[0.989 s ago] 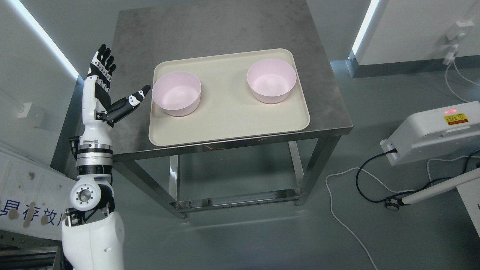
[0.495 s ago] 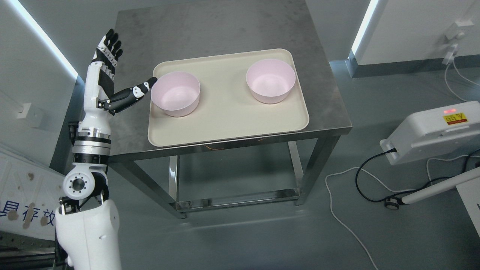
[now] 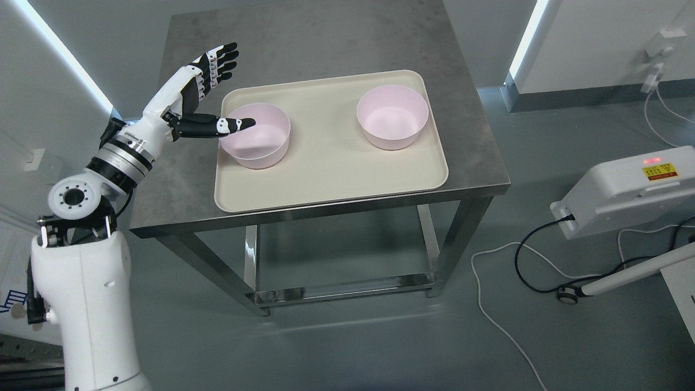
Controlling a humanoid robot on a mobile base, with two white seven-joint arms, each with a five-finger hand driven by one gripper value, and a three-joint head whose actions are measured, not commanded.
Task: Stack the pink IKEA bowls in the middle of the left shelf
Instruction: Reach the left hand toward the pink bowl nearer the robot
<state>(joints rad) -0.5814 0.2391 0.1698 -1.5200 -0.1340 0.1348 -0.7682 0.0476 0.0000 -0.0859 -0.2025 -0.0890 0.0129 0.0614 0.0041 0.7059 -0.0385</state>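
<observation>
A: Where are the bowls to be found?

B: Two pink bowls are seen on a cream tray (image 3: 326, 179) set on a steel table (image 3: 326, 38) in the upper middle of the frame. The left bowl (image 3: 260, 146) sits at the tray's left end, the right bowl (image 3: 392, 117) towards its upper right, well apart. Both are upright and empty. No shelf is shown.

A: How might they be expected to handle?

B: They look like thin moulded plastic, so they are judged light, stiff and not fragile. The walls look smooth and steep, so some slipping is to be allowed for. A pinch across the rim, thumb inside and fingers outside, is judged the safest hold; the rim on the left, nearest the arm, seems the place to be taken.

A: And the robot hand?

B: The left hand (image 3: 198, 100) is held spread at the upper left of the frame, and nothing is grasped. The thumb (image 3: 231, 124) is stretched out over the left bowl's near rim and mouth; whether the rim is touched cannot be told. The four fingers (image 3: 220, 60) are extended above and beyond the tray's upper left corner, clear of the bowl. The right arm is not seen.

A: So the bowl is not yet gripped?

B: No; moving the open hand to the left bowl is judged the step in hand.
</observation>
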